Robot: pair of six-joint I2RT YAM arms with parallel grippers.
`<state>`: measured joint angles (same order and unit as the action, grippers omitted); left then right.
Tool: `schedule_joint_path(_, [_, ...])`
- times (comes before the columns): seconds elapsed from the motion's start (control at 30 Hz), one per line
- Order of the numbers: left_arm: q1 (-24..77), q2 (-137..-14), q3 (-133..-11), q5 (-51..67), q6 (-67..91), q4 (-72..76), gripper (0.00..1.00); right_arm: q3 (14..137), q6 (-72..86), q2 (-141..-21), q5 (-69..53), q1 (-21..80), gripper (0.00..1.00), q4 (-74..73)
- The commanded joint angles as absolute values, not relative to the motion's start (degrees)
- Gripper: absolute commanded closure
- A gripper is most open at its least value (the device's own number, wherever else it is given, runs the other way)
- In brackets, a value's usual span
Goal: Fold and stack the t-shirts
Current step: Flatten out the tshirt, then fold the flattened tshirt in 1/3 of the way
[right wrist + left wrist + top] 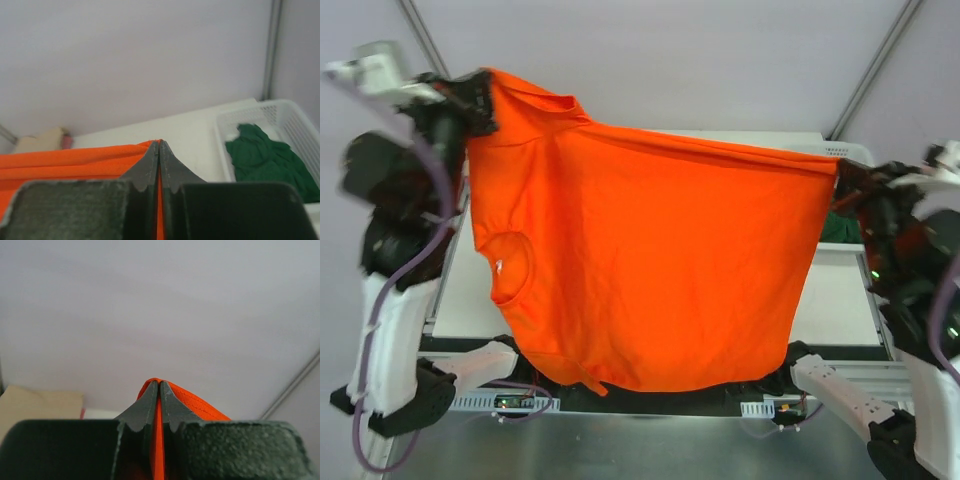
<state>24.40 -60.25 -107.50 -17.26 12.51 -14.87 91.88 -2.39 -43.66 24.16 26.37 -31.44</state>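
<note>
The bright orange t-shirt (650,260) hangs spread in the air above the table, stretched between both arms. My left gripper (480,100) is shut on its upper left corner; orange cloth (200,402) shows between the closed fingers in the left wrist view. My right gripper (840,180) is shut on the upper right corner; the cloth (75,157) runs left from the jaws in the right wrist view. A dark green t-shirt (267,157) lies crumpled in the white mesh basket (300,125) at the right. A beige shirt (35,405) with a pink edge beside it lies at the far left.
The white table (190,130) lies under the hanging shirt. The basket (850,152) stands at the table's right rear. Grey backdrop walls and a slanted pole (875,60) stand behind. Both arm bases sit at the near edge.
</note>
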Motion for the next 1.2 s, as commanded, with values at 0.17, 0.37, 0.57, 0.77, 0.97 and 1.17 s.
schedule_joint_path(0.17, [18.91,-82.49,-84.65,-17.24,-1.5,-4.22,1.0,67.61,-1.42,-63.6,29.12,18.21,1.0,-18.03])
schedule_joint_path(0.37, [17.31,-106.84,-87.96,-13.1,-2.2,-3.51,1.0,62.66,2.2,-83.73,16.27,12.22,1.0,-5.36])
schedule_joint_path(0.57, [17.31,-120.4,-94.39,-14.94,-2.55,-3.25,1.0,70.21,1.58,-100.44,16.61,11.69,1.0,-7.12])
schedule_joint_path(0.77, [17.23,-122.7,-99.49,-16.44,-2.02,-6.06,1.0,73.3,1.58,-103.63,17.93,11.43,1.0,-8.7])
schedule_joint_path(0.97, [17.23,-116.12,-93.7,-16.7,-0.18,-6.68,1.0,72.07,1.58,-98.71,14.51,11.43,1.0,-10.89])
schedule_joint_path(1.17, [17.4,-104.61,-81.59,-17.76,7.63,-7.91,1.0,67.33,2.46,-91.94,12.05,11.51,1.0,-12.74])
